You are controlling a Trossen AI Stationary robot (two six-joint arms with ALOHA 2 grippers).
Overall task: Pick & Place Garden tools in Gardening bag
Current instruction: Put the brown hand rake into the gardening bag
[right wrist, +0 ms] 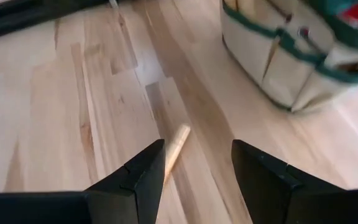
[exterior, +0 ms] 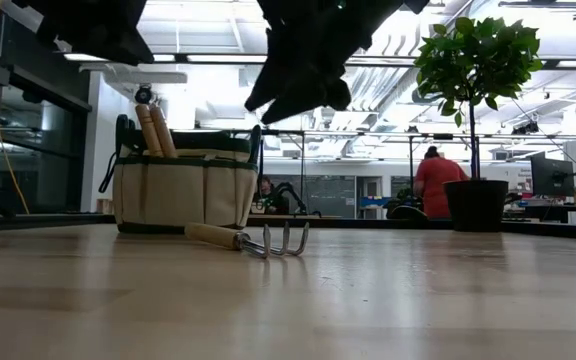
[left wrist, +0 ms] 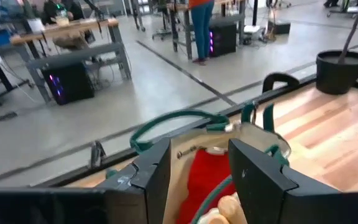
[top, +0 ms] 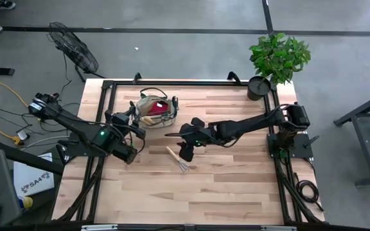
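The beige gardening bag with green trim stands at the table's far middle; it also shows in the low view. It holds a red cloth item and wooden-handled tools. The wooden-handled hand rake lies flat on the table in front of the bag, also seen in the low view. My right gripper is open above the rake's handle end, clear of it. My left gripper is open and empty just left of the bag, facing it.
A potted green plant in a black pot stands at the table's far right corner. Bare wooden tabletop lies near the front edge. People and desks show in the room beyond the table.
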